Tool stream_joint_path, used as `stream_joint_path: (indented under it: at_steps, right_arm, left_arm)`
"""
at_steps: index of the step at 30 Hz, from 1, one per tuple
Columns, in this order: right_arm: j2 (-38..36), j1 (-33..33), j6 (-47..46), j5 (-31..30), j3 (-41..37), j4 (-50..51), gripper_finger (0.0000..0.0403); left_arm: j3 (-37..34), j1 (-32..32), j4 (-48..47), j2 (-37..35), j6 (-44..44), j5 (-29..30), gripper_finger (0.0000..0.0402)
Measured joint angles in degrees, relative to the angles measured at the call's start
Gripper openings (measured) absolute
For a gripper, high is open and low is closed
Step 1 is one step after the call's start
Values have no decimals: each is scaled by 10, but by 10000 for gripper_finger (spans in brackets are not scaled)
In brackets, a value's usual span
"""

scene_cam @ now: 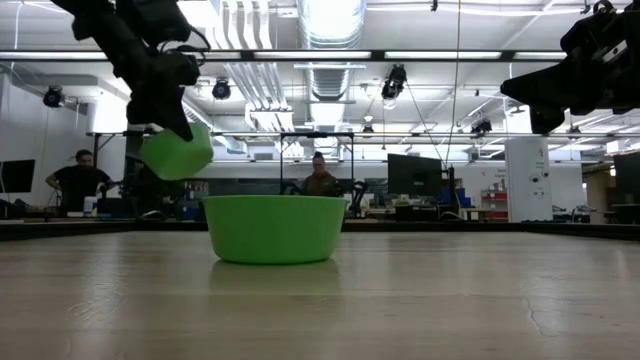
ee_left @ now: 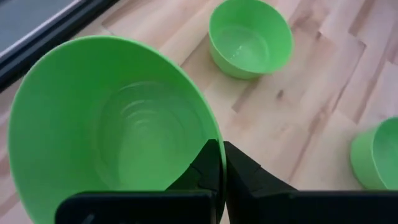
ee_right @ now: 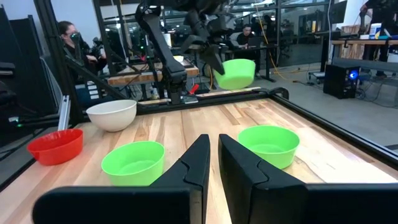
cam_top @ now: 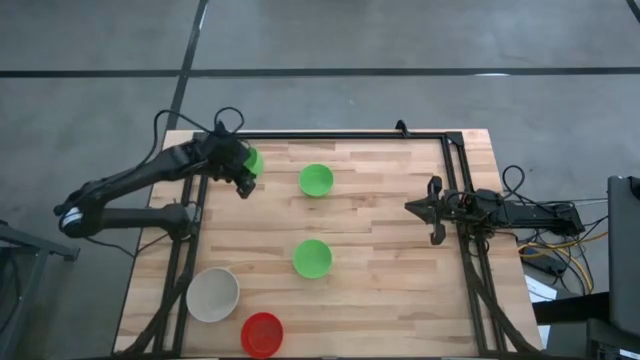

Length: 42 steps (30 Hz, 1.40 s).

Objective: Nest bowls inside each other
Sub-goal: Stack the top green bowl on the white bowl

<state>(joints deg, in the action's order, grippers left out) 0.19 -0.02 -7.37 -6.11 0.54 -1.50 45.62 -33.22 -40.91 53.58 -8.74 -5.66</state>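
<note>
Nothing is nested yet: the left pincer, clamped on one green bowl's rim, holds it aloft (four others sit separate); right pincer together.

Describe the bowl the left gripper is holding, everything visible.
The held bowl is bright green, round, smooth and plastic-looking, with faint concentric rings on its inside floor, and empty. The left gripper is shut on its rim, one finger inside and one outside. It hangs tilted in the air, clear of the table, above the far-left corner. Nothing else touches it. Two more green bowls sit on the wood nearby.
</note>
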Motion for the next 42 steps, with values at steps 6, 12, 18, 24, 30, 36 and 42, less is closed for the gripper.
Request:
stream_joint_path:
  at_steps: [6,12,18,24,30,36,42]
  right_arm:
    - [0,0,0,0,0,0,34]
    - [0,0,0,0,0,0,34]
    - [0,0,-1,0,0,0,34]
    - [0,0,0,0,0,0,34]
    - [0,0,0,0,0,0,34]
    - [0,0,0,0,0,0,34]
    - [0,0,-1,0,0,0,34]
  left_arm:
    - [0,60,-13,-23,-15,14,7]
    - [0,122,-8,-38,-40,21,9]
    - [0,190,1,-45,-66,69,7]
    - [0,249,11,-48,-85,99,6]
    - [0,309,11,-48,-109,138,10]
    - [0,368,10,-48,-125,178,8]
    - [0,427,10,-48,-145,191,10]
